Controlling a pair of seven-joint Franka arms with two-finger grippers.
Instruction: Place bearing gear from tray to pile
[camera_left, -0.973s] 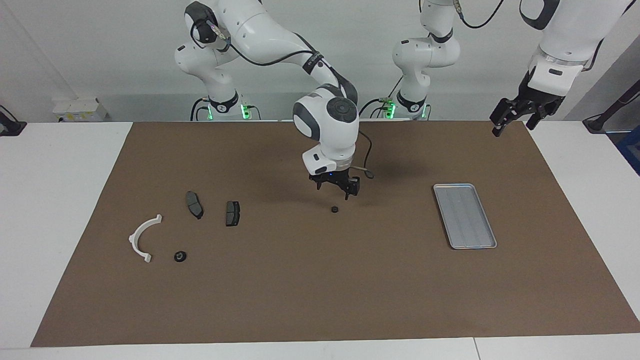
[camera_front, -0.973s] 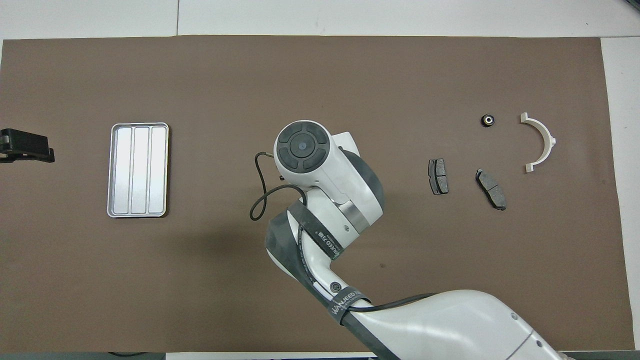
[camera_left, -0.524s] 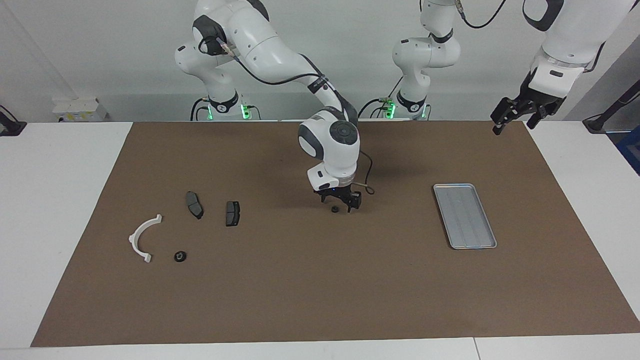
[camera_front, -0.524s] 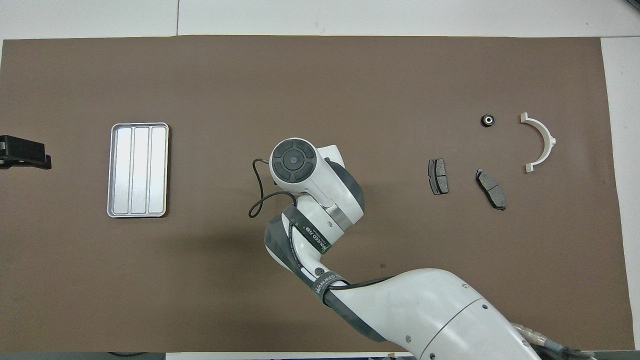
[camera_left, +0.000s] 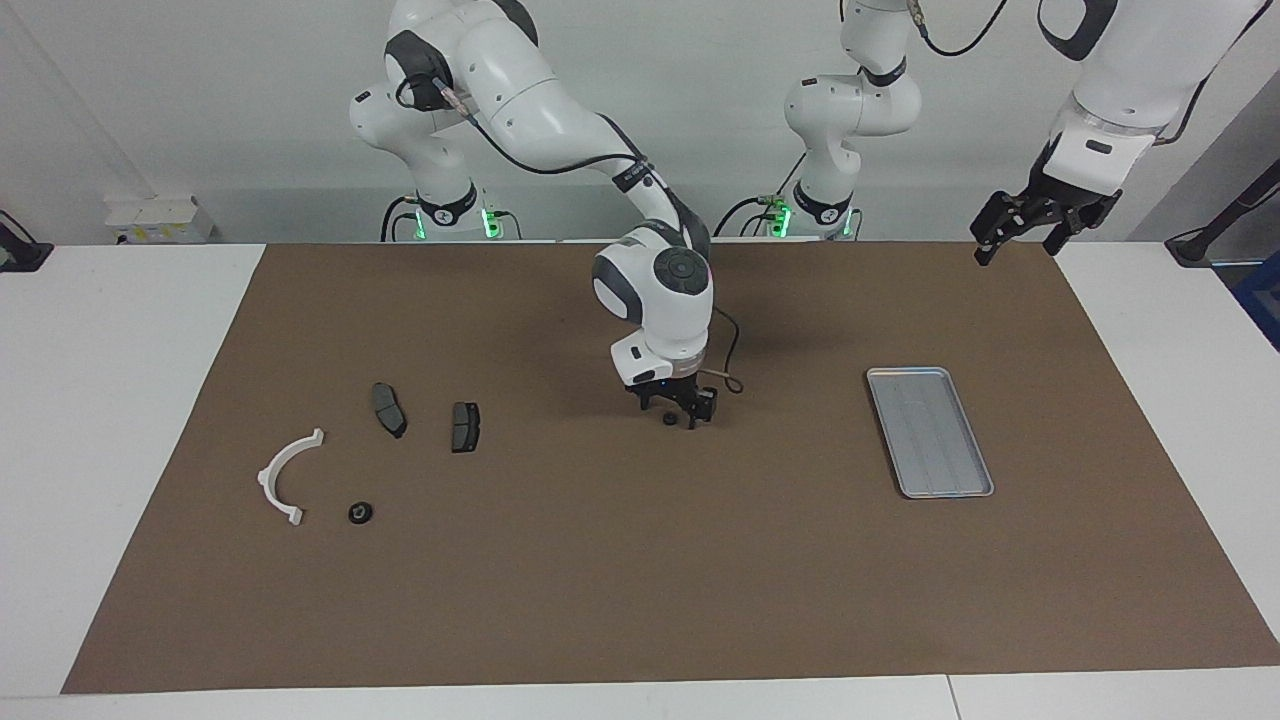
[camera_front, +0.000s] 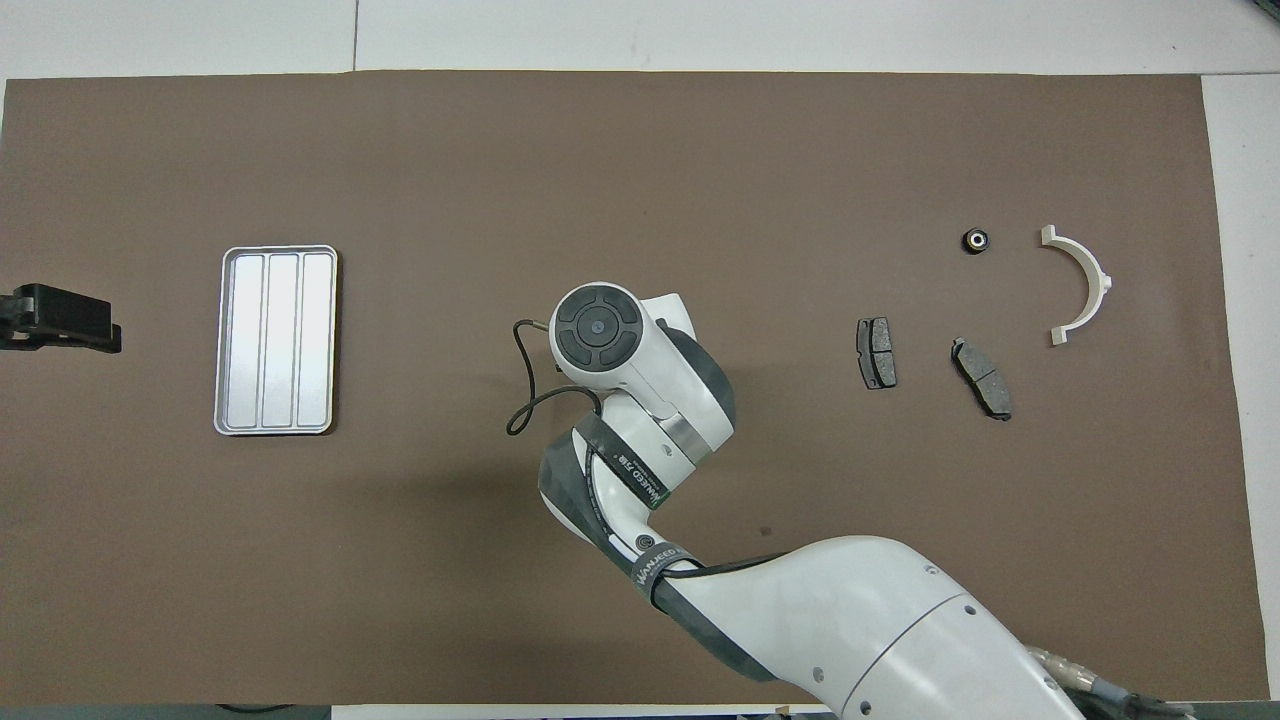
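Note:
A small black bearing gear (camera_left: 667, 418) lies on the brown mat mid-table, outside the tray. My right gripper (camera_left: 675, 414) is down at the mat, open, with its fingers on either side of this gear. In the overhead view the right wrist (camera_front: 600, 325) hides both. The silver ribbed tray (camera_left: 930, 432) (camera_front: 276, 340) holds nothing, toward the left arm's end. The pile lies toward the right arm's end: a white half-ring bracket (camera_left: 288, 475) (camera_front: 1085, 280), two dark brake pads (camera_left: 389, 409) (camera_left: 465, 426) and a second black gear (camera_left: 360, 513) (camera_front: 976, 240). My left gripper (camera_left: 1020, 228) (camera_front: 60, 318) waits raised and open over the mat's edge.
The brown mat (camera_left: 640, 600) covers most of the white table (camera_left: 110, 400). A black cable (camera_front: 525, 390) loops off the right wrist. Bare mat lies between the mid-table gear and the nearest brake pad (camera_front: 876, 353).
My right gripper has come down from above the mid-table gear to the mat, its fingers now around the gear. The left gripper has shifted slightly.

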